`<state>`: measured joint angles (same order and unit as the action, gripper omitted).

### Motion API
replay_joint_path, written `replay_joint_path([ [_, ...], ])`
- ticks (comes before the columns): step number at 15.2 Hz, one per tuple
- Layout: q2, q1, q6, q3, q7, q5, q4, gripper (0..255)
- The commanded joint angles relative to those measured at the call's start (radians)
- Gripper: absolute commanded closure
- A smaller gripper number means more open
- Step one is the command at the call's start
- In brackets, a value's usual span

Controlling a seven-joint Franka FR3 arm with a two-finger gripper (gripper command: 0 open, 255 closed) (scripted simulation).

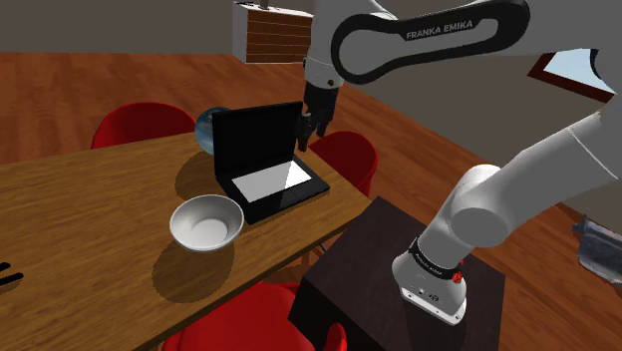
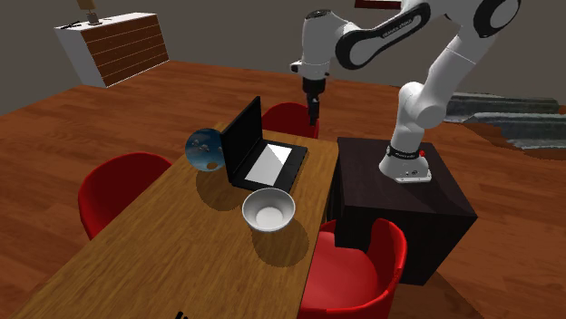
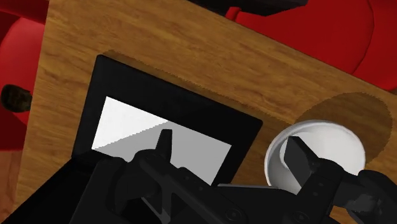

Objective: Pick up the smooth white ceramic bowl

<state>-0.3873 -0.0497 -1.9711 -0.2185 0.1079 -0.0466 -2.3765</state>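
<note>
The gripper (image 1: 312, 133) hangs high beyond the laptop (image 1: 254, 145), fingers spread and empty, while the white bowl (image 1: 206, 221) sits just beside it. Descending from here would pass clear of the laptop's upright screen instead of reaching the bowl.

White bowl (image 2: 268, 210) upright on the wooden worktop (image 2: 163, 254), just beside the open black laptop (image 2: 263, 156); gripper (image 2: 314, 116) high beyond the laptop, well apart from the bowl.
</note>
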Motion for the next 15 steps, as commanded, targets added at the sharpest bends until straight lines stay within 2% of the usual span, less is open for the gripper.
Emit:
replay_joint_path([
  [1,0.068,-0.003,-0.057,-0.022,0.032,-0.001,0.007,0],
  [7,0.29,-0.011,-0.188,-0.074,0.134,0.032,0.082,0],
  [15,0.606,-0.051,-0.302,-0.099,0.279,0.126,0.255,0],
])
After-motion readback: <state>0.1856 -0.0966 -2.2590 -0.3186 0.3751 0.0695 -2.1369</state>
